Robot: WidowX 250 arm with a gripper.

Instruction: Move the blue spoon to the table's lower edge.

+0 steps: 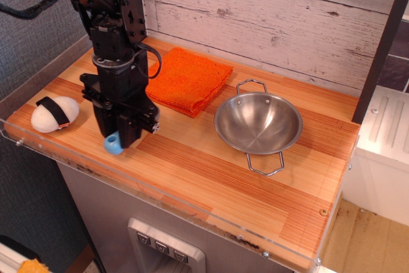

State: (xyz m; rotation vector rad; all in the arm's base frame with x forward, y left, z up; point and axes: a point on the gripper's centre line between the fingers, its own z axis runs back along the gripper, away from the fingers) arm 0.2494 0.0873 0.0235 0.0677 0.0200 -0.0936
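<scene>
The blue spoon (114, 144) shows only as a light-blue handle end sticking out below the black gripper (119, 133). The gripper points down and is shut on it. It hangs over the table (211, 177) near the front left, close to the clear acrylic rim. The spoon's metal bowl is hidden inside the fingers. I cannot tell whether the handle end touches the wood.
A white rice ball with a black band (55, 113) lies at the left, next to the gripper. A folded orange cloth (186, 81) lies behind the arm. A two-handled steel pot (258, 124) stands at centre right. A wood-plank wall runs along the back.
</scene>
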